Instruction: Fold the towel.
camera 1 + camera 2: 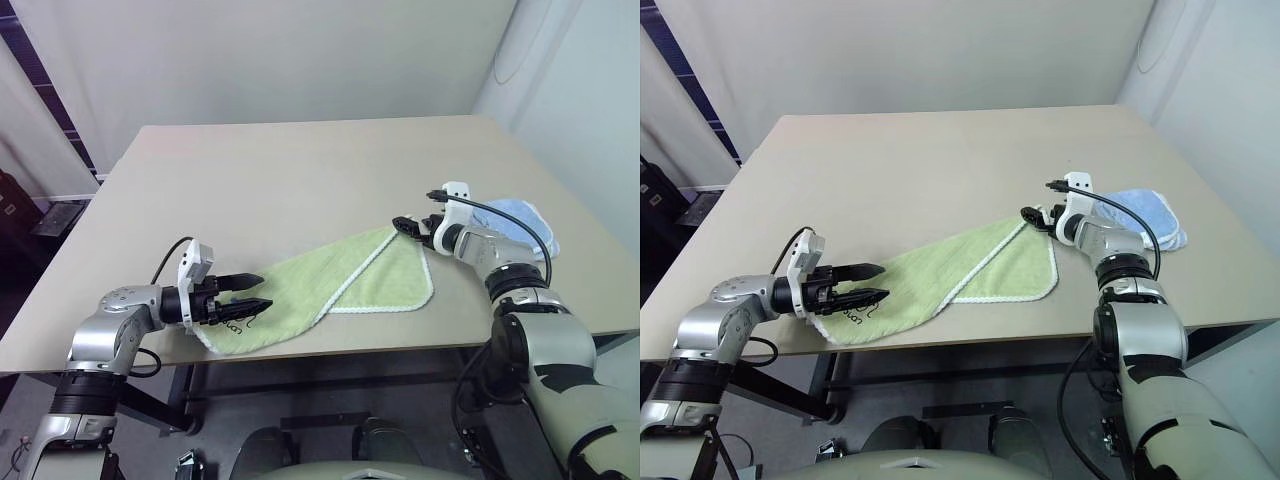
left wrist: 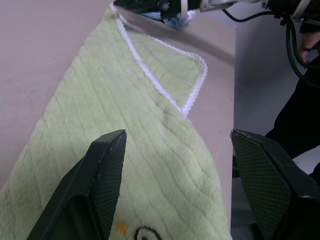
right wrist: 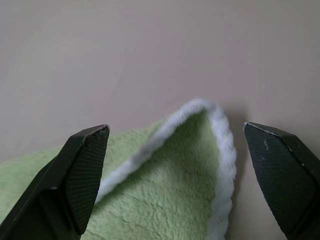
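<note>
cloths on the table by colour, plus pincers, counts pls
Light-green terry towel with white edging: 1
Light-blue cloth: 1
Black two-finger pincers, both open: 2 (left pincer at the towel's near end, right pincer at its far corner)
Total: 4, all on or over the beige table

Beige table (image 1: 300,170) bearing green towel (image 1: 330,285), blue cloth (image 1: 525,215)

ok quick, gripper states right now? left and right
Left gripper: open, over the drawing end of the towel, holding nothing.
Right gripper: open, at the towel's far corner, holding nothing.
</note>
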You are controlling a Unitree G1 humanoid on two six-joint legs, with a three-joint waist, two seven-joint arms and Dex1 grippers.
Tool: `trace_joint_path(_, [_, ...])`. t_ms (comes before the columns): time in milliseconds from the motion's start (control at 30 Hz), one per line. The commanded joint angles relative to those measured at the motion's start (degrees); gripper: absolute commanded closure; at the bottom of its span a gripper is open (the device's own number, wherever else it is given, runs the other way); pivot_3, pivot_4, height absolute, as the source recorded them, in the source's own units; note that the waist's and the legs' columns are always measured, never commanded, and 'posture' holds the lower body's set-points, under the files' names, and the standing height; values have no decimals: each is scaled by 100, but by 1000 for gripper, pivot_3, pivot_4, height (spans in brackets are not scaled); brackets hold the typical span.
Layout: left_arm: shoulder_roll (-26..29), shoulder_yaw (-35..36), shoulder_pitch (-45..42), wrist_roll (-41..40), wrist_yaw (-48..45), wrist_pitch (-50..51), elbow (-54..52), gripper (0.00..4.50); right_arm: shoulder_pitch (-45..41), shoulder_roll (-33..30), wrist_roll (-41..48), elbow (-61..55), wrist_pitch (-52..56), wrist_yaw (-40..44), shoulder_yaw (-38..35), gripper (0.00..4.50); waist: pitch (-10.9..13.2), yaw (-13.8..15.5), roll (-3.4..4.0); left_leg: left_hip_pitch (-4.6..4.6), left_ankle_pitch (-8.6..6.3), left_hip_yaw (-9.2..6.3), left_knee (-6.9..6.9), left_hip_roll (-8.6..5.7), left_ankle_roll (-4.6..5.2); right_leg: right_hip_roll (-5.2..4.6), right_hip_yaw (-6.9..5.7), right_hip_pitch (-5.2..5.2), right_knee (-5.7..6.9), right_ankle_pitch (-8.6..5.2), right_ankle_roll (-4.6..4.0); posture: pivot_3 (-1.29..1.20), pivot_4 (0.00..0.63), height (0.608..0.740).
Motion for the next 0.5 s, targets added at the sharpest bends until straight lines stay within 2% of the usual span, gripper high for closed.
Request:
trace_joint_path(33, [0, 182, 23, -183, 134, 51, -312, 973, -401, 49, -136, 288, -409, -158, -128, 14, 0, -2, 1, 0, 0, 0, 0, 0, 0, 0, 0, 0, 0, 0, 0, 0, 0, 740])
trace_joint_path(500, [115, 631, 710, -246, 502, -244, -652, 973, -713, 562, -728, 849, -923, -620, -145, 14, 0, -59, 2, 3, 0, 1, 0, 4, -1, -1, 4, 0, 3, 0, -1, 0, 0, 740])
